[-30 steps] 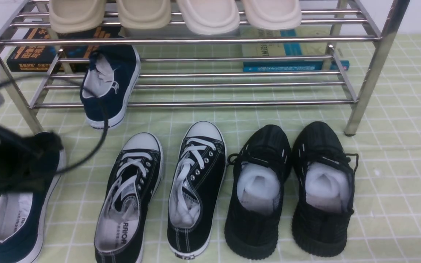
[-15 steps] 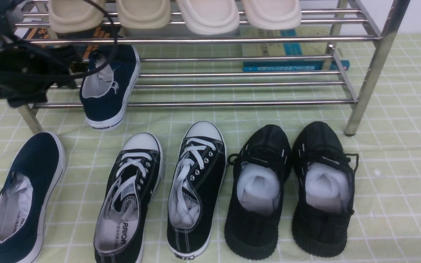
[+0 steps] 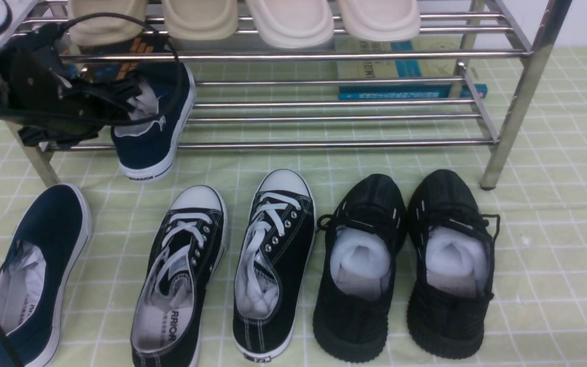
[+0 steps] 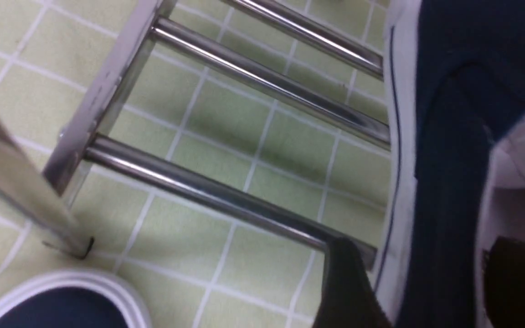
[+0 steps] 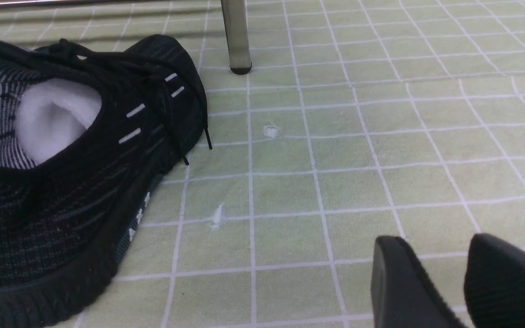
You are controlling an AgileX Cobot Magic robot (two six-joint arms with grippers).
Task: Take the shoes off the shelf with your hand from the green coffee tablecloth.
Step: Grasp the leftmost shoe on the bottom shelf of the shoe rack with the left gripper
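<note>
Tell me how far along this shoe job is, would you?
About halfway, it seems. One navy shoe lies down on the green cloth. Its mate is on the rack's lower tier, with the left gripper's open fingers around its side; a firm grip doesn't show. Left to do: likely closing, lifting it off and setting it down.

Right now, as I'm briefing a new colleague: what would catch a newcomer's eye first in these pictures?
Probably the four pale slippers lined up along the top tier of the chrome rack. Next, the left gripper, its jaws open around the side of a navy slip-on at the lower tier's left end.
</note>
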